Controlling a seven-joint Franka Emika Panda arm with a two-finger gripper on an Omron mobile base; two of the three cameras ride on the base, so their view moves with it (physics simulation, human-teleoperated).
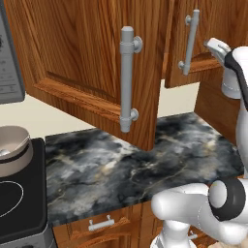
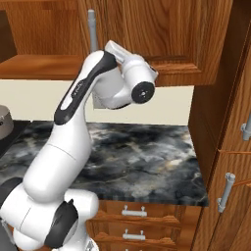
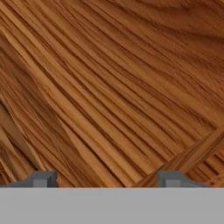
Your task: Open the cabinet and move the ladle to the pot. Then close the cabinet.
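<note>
The cabinet (image 1: 87, 53) is reddish-brown wood. Its left door hangs swung out toward me, with a long grey bar handle (image 1: 127, 80). The right door (image 1: 213, 29) stands close to its frame, handle (image 1: 190, 43) at its left edge. My gripper (image 3: 108, 179) is open, fingertips (image 3: 43, 179) wide apart with nothing between them, pressed close to wood grain. The hand (image 2: 117, 51) sits high by the right door's lower edge. The pot (image 1: 12, 147) rests on the stove at the far left. The ladle is hidden.
A dark marbled counter (image 1: 145, 164) runs under the cabinet, with low drawers (image 2: 132, 213) below it. A black stove top (image 1: 19, 203) lies at the left, a grey appliance (image 1: 9, 63) above it. A tall wooden side cabinet (image 2: 230, 162) bounds the right.
</note>
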